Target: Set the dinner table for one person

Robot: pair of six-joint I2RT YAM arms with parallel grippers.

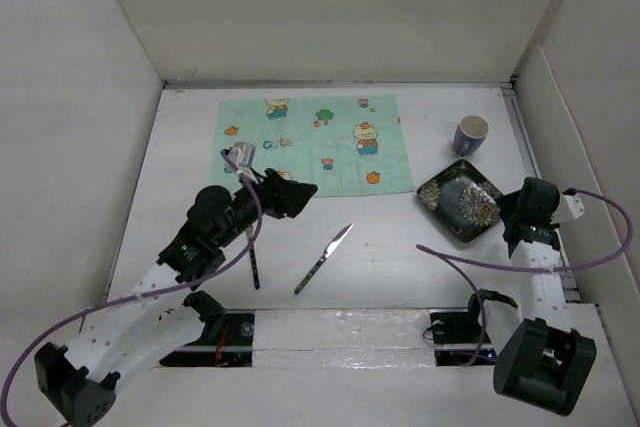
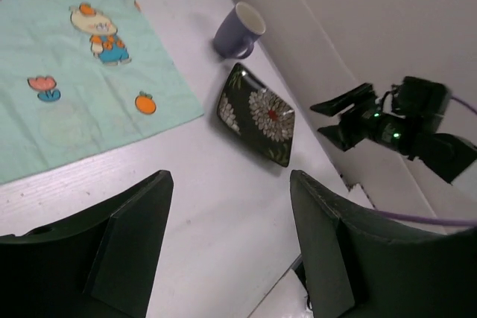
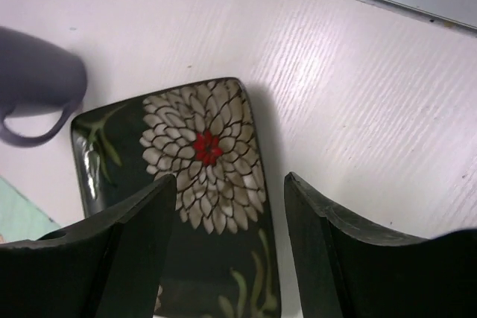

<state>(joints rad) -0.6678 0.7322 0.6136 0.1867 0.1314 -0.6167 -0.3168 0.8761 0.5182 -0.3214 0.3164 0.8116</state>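
Right arm (image 1: pixel 535 247) hangs above the flowered plate (image 1: pixel 458 199) on the bench's (image 1: pixel 400 247) right side.
The plate lies just right of the placemat (image 1: pixel 310 142), directly under the right jaws, wide open and empty, its length running ahead between them. The left jaws, parted and empty, hover well apart.

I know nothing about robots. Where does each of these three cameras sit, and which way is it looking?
Top external: fixed high behind the arms, looking down on the dinner table; both arms show, with the left end effector and right end effector.
Left wrist: on the left arm, facing across toward the plate, mug and placemat; its own fingers frame the bottom.
Right wrist: on the right arm, looking down at the plate; its own fingers below.
Shared: plate and mug appear in all three.
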